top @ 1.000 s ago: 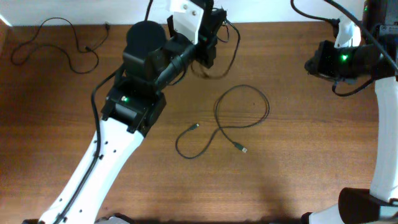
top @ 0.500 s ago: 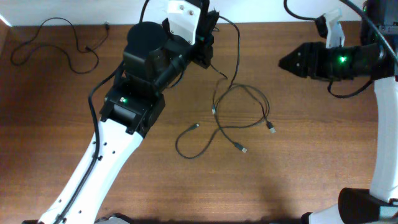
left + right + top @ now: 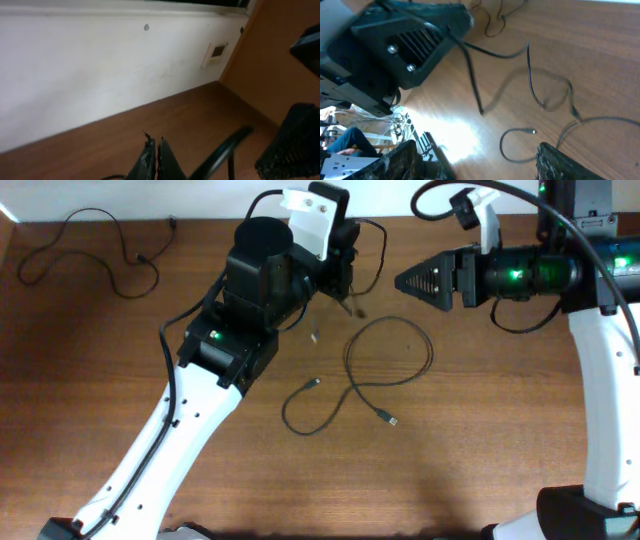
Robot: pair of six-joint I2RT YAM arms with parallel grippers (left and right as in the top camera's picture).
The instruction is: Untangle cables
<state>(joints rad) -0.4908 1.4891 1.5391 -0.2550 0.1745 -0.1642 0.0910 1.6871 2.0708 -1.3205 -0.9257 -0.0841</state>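
My left gripper (image 3: pixel 345 280) hangs above the table's back middle, jaws pressed together (image 3: pixel 157 146) on a thin black cable (image 3: pixel 381 258). In the right wrist view that cable (image 3: pixel 529 75) dangles free and motion-blurred from the left gripper's body. My right gripper (image 3: pixel 400 280) points left toward it, a short way to its right. Its fingers are spread wide (image 3: pixel 480 165) with nothing between them. A second cable (image 3: pixel 390 319) lies looped on the wood below, both silvery plug ends showing (image 3: pixel 532 131). A third cable (image 3: pixel 127 248) lies at the back left.
The white wall runs along the table's back edge (image 3: pixel 100 120). My left arm (image 3: pixel 190 420) crosses the table's left half diagonally. The right arm's white column (image 3: pixel 610 410) stands along the right edge.
My right gripper has opened and moved left toward the left gripper. The held cable, draped onto the table half a second ago, now swings free from the left gripper, which has lowered slightly.
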